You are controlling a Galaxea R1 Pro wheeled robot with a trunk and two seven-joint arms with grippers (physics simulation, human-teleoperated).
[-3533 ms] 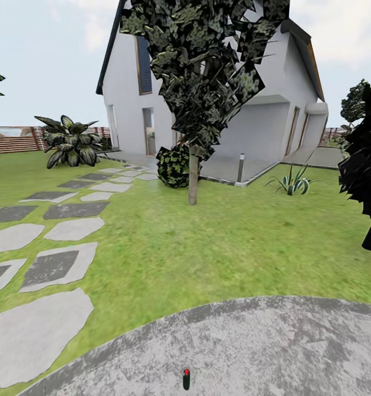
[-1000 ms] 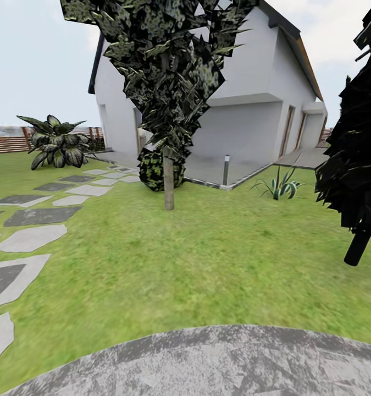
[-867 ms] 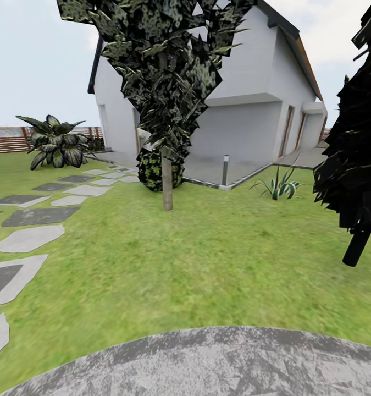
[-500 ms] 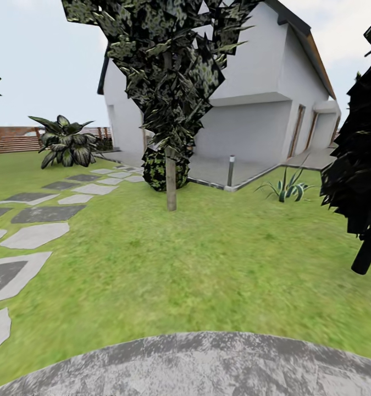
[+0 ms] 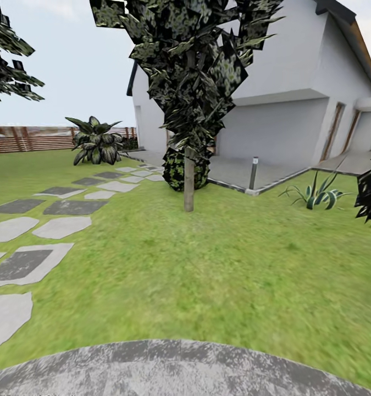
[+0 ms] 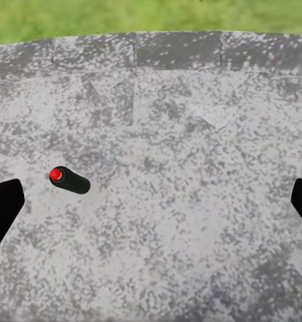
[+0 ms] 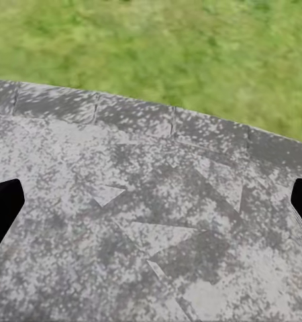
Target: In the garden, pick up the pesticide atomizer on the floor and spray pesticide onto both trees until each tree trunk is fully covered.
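pesticide atomizer (image 6: pixel 69 180) on floor (image 6: pixel 191 201), fingers (image 6: pixel 3 209) spread

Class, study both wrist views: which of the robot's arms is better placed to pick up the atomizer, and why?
The left, probably. The pesticide atomizer stands on the stone floor in the left wrist view, near one finger of the open left gripper. The right gripper, also open, faces bare paving and grass.

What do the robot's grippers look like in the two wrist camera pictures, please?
Little of them shows. In the left wrist view, the left gripper appears as two flat, plain black fingertips at opposite edges of the picture, with angled ends. The right gripper looks the same in its own view: matte black fingertips, no markings or cables visible. The arms themselves cannot be seen.
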